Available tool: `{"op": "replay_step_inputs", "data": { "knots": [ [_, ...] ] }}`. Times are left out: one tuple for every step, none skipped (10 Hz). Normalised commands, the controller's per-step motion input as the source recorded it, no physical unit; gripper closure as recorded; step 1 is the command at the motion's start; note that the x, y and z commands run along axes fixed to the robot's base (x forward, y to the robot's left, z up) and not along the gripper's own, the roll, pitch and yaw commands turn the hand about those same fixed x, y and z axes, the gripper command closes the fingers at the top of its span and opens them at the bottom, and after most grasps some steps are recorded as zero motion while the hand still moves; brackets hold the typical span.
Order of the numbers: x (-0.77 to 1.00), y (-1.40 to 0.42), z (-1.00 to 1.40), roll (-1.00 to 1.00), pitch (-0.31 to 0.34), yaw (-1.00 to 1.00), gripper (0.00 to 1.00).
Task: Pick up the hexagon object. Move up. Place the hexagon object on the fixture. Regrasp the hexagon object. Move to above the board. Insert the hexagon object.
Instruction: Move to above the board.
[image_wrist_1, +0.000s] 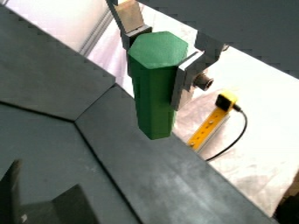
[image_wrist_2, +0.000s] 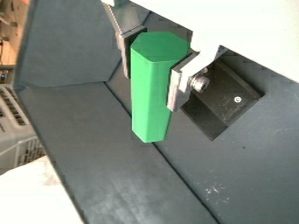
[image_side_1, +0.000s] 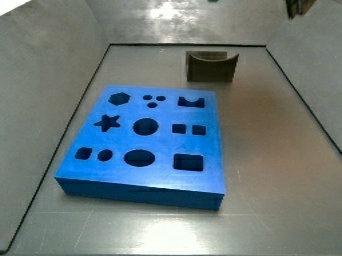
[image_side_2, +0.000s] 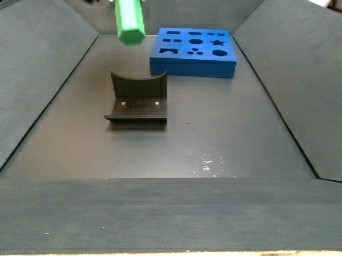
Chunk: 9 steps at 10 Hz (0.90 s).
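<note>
In both wrist views my gripper (image_wrist_1: 159, 57) (image_wrist_2: 153, 63) is shut on the hexagon object (image_wrist_1: 155, 92) (image_wrist_2: 149, 96), a bright green prism. The silver fingers (image_wrist_1: 188, 77) clamp its upper end on two opposite sides, and the rest hangs free below them. In a side view the hexagon object (image_side_2: 130, 22) hangs high in the air, above and behind the fixture (image_side_2: 138, 100), with the gripper cut off by the picture's edge. The dark fixture (image_side_1: 210, 66) stands on the floor beyond the blue board (image_side_1: 150, 165). The board (image_side_2: 195, 60) lies flat with dark cut-outs of several shapes.
Sloping grey walls (image_side_2: 54, 100) enclose the floor on all sides. A yellow strip and a black cable (image_wrist_1: 219, 112) lie on the pale surface outside the enclosure. The dark fixture lies on the floor below the gripper.
</note>
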Motion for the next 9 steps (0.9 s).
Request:
{"op": "replay_step_inputs", "data": {
  "knots": [
    [0.0,-0.02,1.0,-0.03,0.051,-0.03,1.0],
    [0.0,-0.02,1.0,-0.04,0.071,-0.02,1.0],
    [0.0,-0.02,1.0,-0.04,0.091,-0.01,1.0],
    [0.0,-0.02,1.0,-0.04,0.1,0.0,1.0],
    [0.0,-0.02,1.0,-0.04,0.119,0.02,1.0],
    [0.0,-0.02,1.0,-0.05,0.131,0.04,1.0],
    [0.0,-0.02,1.0,-0.05,0.145,0.06,1.0],
    [0.01,-0.02,1.0,-0.05,0.144,0.08,1.0],
    [0.01,-0.02,1.0,-0.05,0.141,0.09,1.0]
  ]
}}
